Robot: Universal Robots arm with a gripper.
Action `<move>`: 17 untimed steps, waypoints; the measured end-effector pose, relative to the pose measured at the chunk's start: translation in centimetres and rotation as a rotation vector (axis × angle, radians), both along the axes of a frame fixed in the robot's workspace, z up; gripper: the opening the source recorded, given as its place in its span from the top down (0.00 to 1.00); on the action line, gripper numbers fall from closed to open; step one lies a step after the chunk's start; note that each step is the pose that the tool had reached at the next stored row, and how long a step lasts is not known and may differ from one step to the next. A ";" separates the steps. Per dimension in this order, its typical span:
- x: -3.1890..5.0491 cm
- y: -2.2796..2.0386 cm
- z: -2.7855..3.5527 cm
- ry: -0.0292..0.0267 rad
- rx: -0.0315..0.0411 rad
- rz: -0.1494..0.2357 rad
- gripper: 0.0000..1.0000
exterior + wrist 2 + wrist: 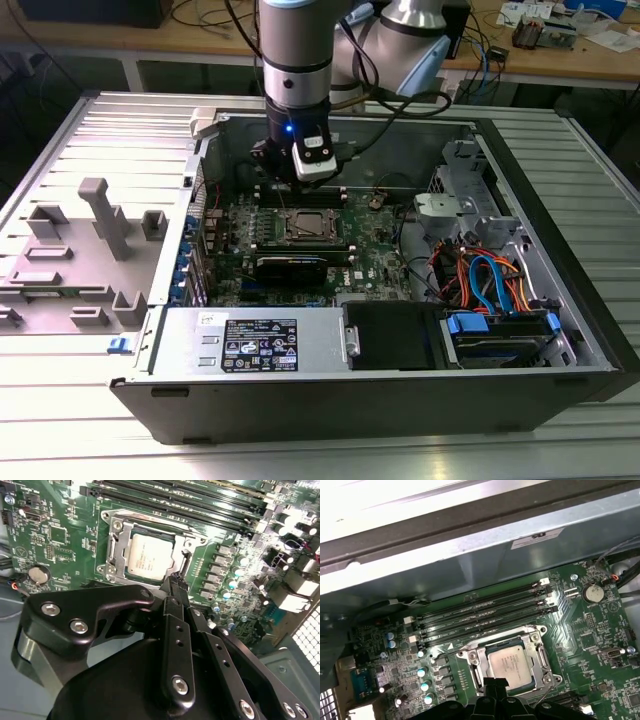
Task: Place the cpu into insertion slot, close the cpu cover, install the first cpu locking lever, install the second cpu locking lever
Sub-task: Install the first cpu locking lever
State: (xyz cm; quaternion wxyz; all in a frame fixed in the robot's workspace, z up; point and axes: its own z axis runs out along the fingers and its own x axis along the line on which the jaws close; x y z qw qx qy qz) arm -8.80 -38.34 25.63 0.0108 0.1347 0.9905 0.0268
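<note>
Second wrist view: the claw (174,582), jaws together, blocks one edge of the cpu cover (116,544).

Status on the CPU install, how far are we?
Done: cpu sits in the insertion slot, and the cpu cover looks lowered around it. In hand: the gripper, shut, hangs at the socket's edge. Left: the locking levers; whether either is latched is unclear.
</note>
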 end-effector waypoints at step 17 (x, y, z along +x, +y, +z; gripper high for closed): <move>-0.73 0.00 0.00 -0.0008 0.0001 0.004 0.89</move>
